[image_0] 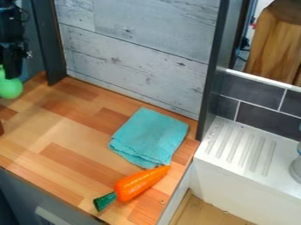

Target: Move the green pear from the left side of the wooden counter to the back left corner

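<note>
Just below the end effector is something green.

We find the gripper and the green object below it cut off by the left edge, a wooden piece by the top, and a greyish item, unidentifiable to us, by the right.

We seem to be at a toy kitchen: a wood-patterned counter, a white ridged drainboard beside it, and dark tiles with pale joints on the wall behind.
</note>
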{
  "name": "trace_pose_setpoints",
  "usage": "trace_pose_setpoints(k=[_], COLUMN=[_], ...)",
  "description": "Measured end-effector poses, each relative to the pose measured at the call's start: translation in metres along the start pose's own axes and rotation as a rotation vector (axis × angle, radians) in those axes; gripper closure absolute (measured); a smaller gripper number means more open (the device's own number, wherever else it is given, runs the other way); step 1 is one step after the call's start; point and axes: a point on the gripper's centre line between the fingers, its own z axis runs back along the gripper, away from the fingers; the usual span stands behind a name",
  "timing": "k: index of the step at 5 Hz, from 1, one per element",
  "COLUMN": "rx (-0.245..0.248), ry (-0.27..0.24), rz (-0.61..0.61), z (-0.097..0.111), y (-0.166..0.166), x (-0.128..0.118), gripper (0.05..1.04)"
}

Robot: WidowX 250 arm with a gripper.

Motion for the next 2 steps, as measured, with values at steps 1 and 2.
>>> trace_pose_setpoints(k=[1,2], rx=[-0.008,-0.027], ry=[-0.021,-0.062], rz=[0.006,-0.011], z=[-0.007,-0.028], y=[0.011,0.006], x=[0.009,0.014], gripper=[0.635,0.635])
